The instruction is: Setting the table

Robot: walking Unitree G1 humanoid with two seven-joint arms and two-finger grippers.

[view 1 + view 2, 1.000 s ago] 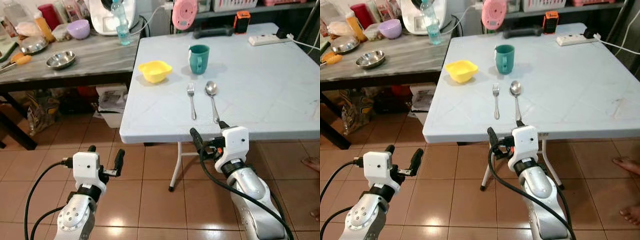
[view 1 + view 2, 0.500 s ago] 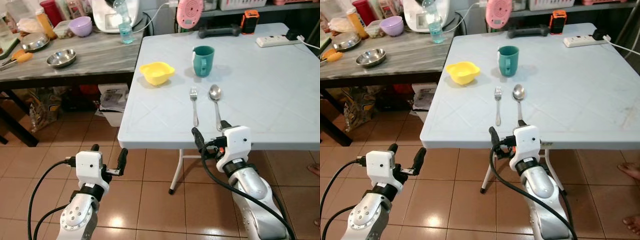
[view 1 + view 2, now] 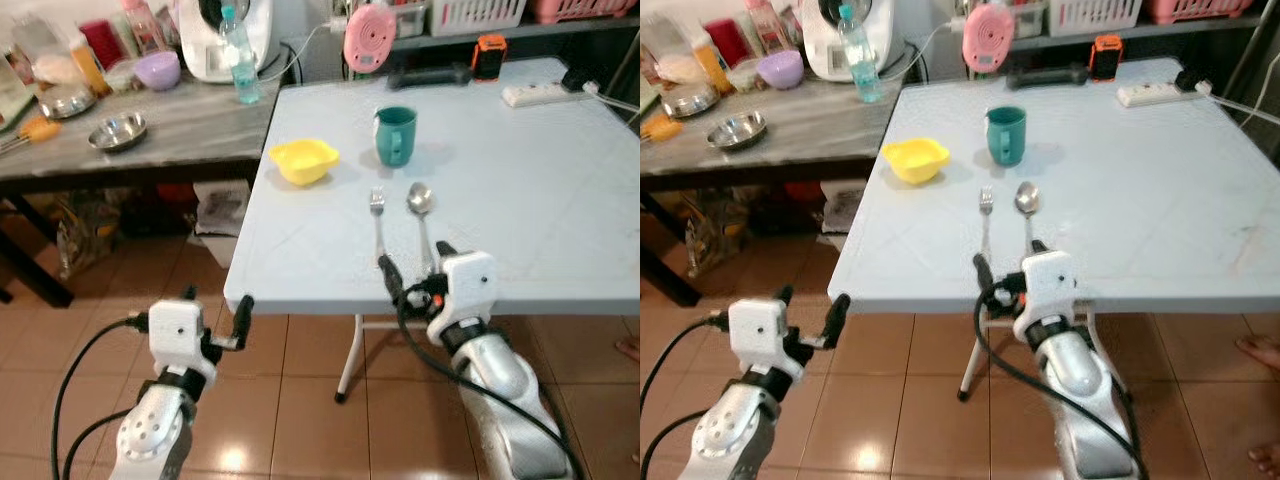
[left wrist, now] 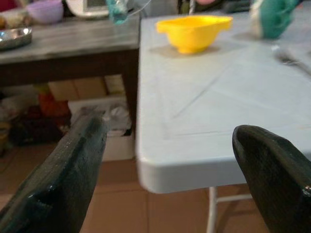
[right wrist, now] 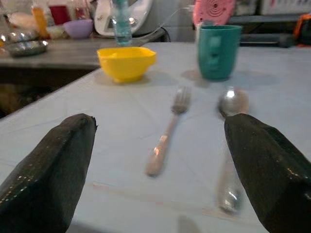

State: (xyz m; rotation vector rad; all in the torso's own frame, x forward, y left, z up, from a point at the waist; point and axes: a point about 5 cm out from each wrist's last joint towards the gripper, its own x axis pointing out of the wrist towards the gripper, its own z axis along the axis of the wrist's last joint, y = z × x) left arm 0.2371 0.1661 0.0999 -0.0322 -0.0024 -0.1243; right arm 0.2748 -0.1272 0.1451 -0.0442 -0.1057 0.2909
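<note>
A pale blue plastic folding bench carries the setting: a yellow plastic bowl toward its left side, a teal mug with a handle just right of and slightly beyond the bowl, and nearer the front edge a metal fork lying side by side with a metal spoon, the fork on the left, the two apart, both with handles pointing toward the near edge. The right claw hovers at the near edge of the bench, in line with the handles of the fork and spoon, its two black fingers spread wide and holding nothing. The left claw hangs lower, off the near left corner of the bench above the brown tiled floor, its fingers also spread wide and empty. At the far edge of the bench lie a white power strip and a black and orange device, with a pink round gadget upright behind the bench. To the left stands a grey wooden side bench holding a steel bowl, a purple bowl and a clear water bottle.
</note>
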